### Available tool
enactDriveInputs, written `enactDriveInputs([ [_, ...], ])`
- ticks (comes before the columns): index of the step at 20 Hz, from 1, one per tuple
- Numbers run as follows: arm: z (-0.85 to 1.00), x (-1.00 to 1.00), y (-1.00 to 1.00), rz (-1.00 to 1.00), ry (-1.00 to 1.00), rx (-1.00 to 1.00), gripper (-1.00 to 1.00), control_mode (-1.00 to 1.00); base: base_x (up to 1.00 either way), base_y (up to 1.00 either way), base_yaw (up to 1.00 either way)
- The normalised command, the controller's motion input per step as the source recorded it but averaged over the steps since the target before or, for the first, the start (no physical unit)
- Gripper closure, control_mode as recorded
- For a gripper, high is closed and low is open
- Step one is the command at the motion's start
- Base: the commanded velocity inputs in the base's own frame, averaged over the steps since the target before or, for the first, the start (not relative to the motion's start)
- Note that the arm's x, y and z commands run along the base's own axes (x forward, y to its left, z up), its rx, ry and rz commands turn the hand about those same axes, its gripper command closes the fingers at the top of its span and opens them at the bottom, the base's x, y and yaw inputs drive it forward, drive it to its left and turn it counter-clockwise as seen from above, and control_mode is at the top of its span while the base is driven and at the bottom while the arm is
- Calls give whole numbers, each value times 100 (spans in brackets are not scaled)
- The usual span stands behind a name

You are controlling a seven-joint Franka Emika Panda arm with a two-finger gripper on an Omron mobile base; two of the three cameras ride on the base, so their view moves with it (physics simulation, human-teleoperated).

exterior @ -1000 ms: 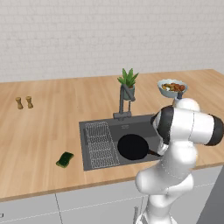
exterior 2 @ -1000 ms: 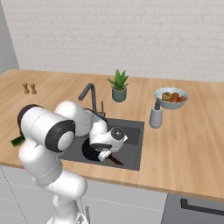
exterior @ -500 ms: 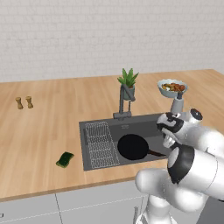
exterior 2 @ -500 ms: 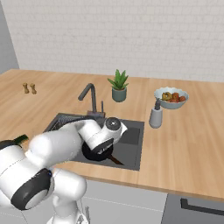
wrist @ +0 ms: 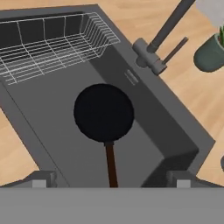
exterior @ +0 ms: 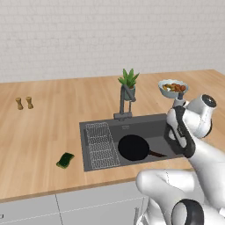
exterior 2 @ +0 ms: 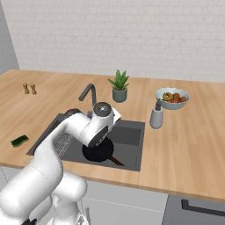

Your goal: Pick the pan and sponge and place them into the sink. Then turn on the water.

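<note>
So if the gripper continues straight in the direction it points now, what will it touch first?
Most likely the pan, lying on the floor of the sink. The open gripper looks down at it, with the handle running between its fingertips. Depth is hard to judge.
</note>
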Motion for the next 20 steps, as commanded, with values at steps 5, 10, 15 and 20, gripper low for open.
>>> enactDriveInputs([
  [5,97,-41,92,-12,-6,-13,-100,-100,0,0,0],
  [10,82,-42,97,-16,-3,-16,-100,-100,0,0,0],
  [15,37,-48,90,-16,-4,-2,-100,-100,0,0,0],
  [20,2,-42,75,0,0,0,-100,-100,0,0,0],
])
